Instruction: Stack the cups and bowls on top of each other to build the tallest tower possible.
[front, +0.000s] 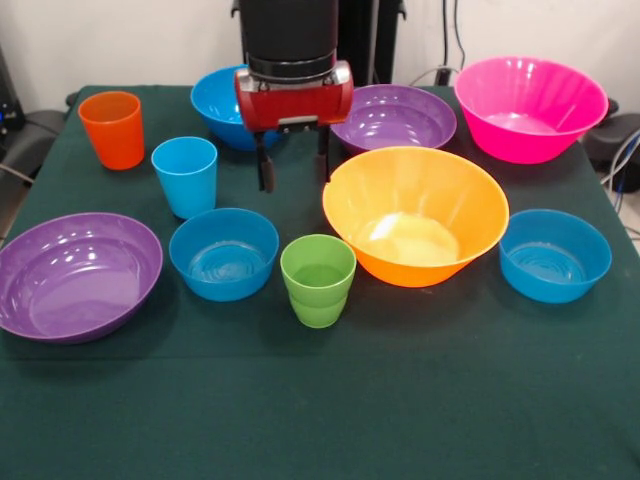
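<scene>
Dark green cloth covers the table (400, 400), and nothing is stacked on it yet. Above its far middle hangs the hand (295, 160), its two black fingers (265, 165) spread apart and empty. Right behind it sits a blue bowl (220, 100), partly hidden, standing upright. Just beside it lie the far purple bowl (395, 118) and the large orange-yellow bowl (416, 215). Near are the light blue cup (185, 176), a second blue bowl (224, 253) and the green cup (318, 280). Farther out stand the orange cup (112, 129), near purple bowl (75, 275), pink bowl (528, 108) and third blue bowl (555, 255).
</scene>
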